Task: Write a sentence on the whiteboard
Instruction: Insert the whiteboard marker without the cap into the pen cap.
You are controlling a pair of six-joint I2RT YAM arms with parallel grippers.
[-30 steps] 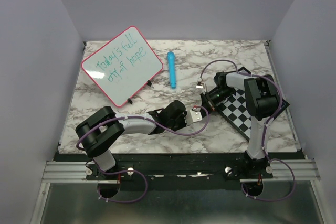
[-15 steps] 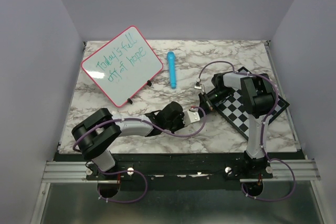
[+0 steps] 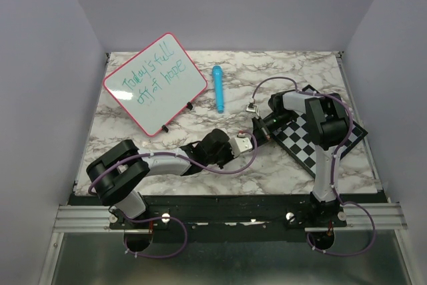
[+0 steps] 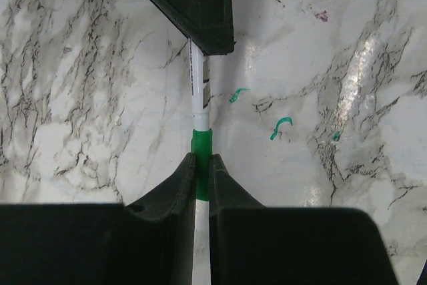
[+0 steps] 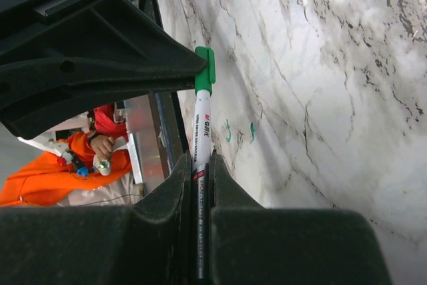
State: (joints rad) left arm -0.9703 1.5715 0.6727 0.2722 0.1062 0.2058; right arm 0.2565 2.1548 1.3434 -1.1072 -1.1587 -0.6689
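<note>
Left gripper [image 4: 201,165] is pinching the green cap [image 4: 201,141]; right gripper [image 5: 201,159] is clamping the barrel [image 5: 201,131], both ends in line. Whiteboard [image 3: 190,86] is sitting far left, well apart, carrying the sentence [image 3: 150,79]. Board is likely light, stiff and glossy-slick, with smearable ink, so gripping at the rim is looking safest.

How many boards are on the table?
2. The whiteboard is at the far left of the table. The checkered board is on the right, partly under the right arm. No other board shows in any view.
</note>
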